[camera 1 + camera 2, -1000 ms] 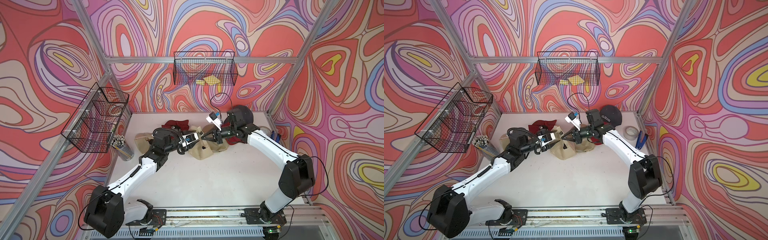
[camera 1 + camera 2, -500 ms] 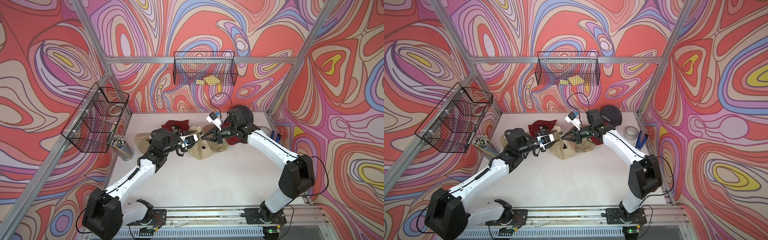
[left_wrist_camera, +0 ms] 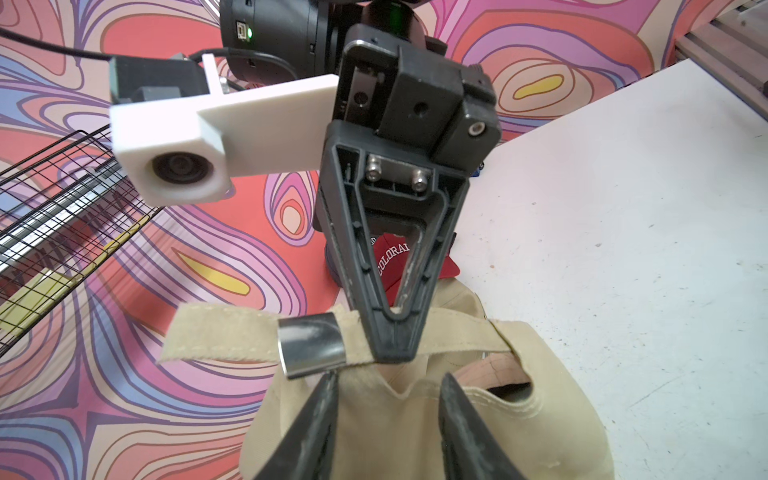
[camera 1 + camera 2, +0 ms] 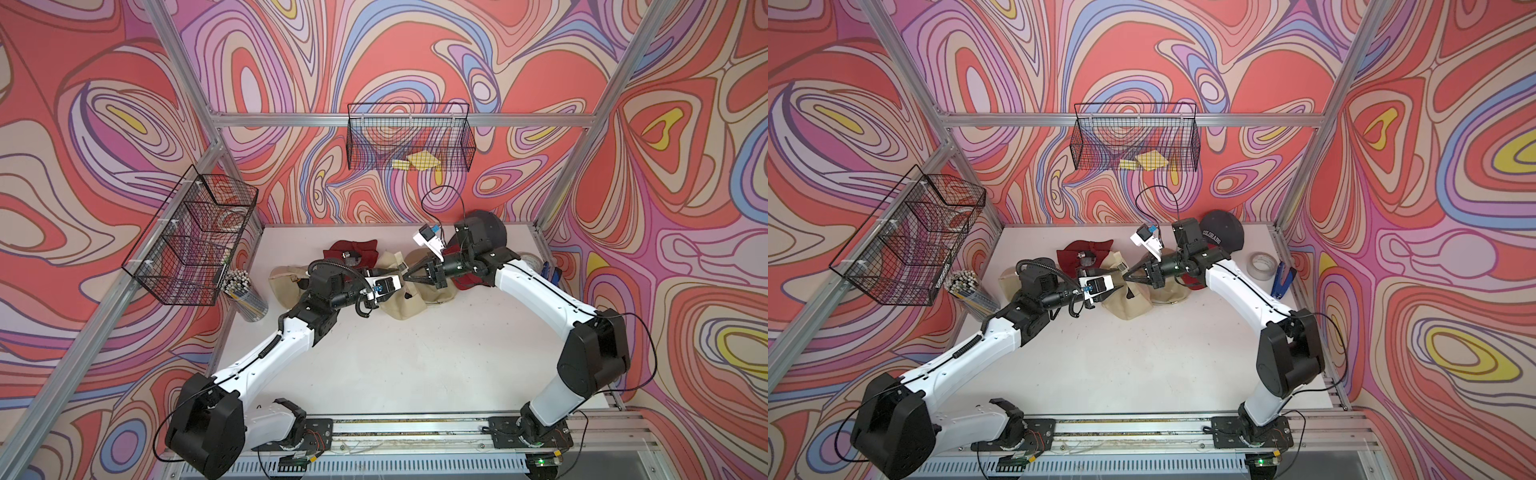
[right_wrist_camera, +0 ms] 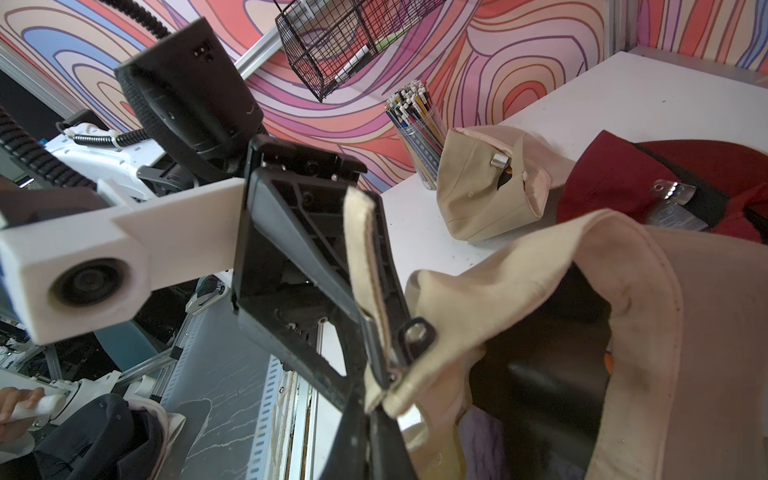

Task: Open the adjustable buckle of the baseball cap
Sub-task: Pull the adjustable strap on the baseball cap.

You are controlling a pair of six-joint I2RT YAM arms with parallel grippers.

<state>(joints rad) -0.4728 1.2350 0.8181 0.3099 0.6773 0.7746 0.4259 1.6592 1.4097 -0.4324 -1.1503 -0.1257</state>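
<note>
The only readable word is "COLORADO". It stands in pale, arched capitals on the front of a dark cap (image 4: 1227, 228), which lies behind the beige cap (image 4: 1133, 305), toward the back wall. The left wrist view shows the same word in white arched capitals on a red cap (image 3: 390, 259) just beyond the beige cap (image 3: 415, 419). There only "COLORA" is clear, and the end of the word is hidden.

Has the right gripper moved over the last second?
No. The right gripper stays shut on the cap strap, at the same spot above the middle of the table.
</note>
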